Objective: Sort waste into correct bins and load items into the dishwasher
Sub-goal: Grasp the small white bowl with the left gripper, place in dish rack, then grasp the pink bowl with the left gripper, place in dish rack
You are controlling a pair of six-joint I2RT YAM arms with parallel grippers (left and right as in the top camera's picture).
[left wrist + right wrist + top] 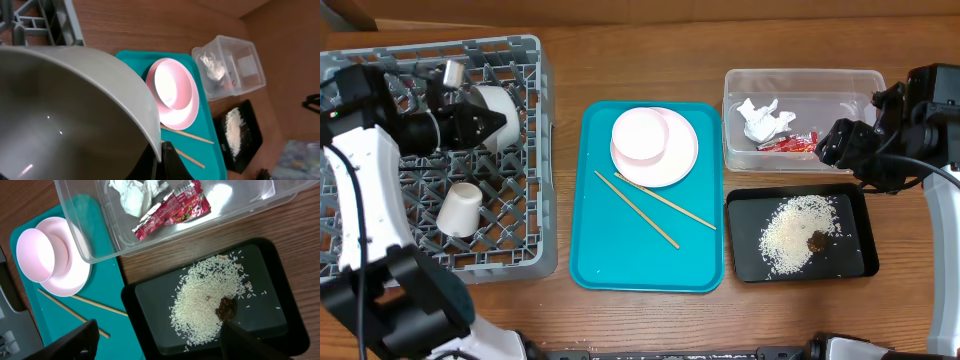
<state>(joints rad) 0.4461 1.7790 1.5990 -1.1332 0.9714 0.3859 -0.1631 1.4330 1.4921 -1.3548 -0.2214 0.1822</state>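
- Looking down from overhead, the teal tray (645,255) lies mid-table. It carries the round white plate (675,160), with the small pink bowl (638,135) resting on the plate and two wooden chopsticks (636,209) beside it.
- Left of the teal tray stands the grey dish rack (535,200). The small white cup (460,208) lies tipped on its lattice floor. The left gripper (492,120) is over the rack and clamps the pale grey bowl (500,98). Whether the bowl touches the rack cannot be told.
- Right of the teal tray sits the clear tub (850,85), with the crumpled white tissue (765,118) and red snack wrapper (788,143) inside. Just beside it lies the black tray (855,215), holding the loose rice (795,232) and the small brown lump (817,241). The right gripper (828,148) hovers over the tub's end farthest from the teal tray.
- From the left wrist, the pale grey bowl fills most of the frame, its rim pinched between dark fingers (167,162). The teal tray shows beyond.
- From the right wrist, two fingers (75,342) stand wide apart and hold nothing. The black tray lies below them, right of the teal tray.
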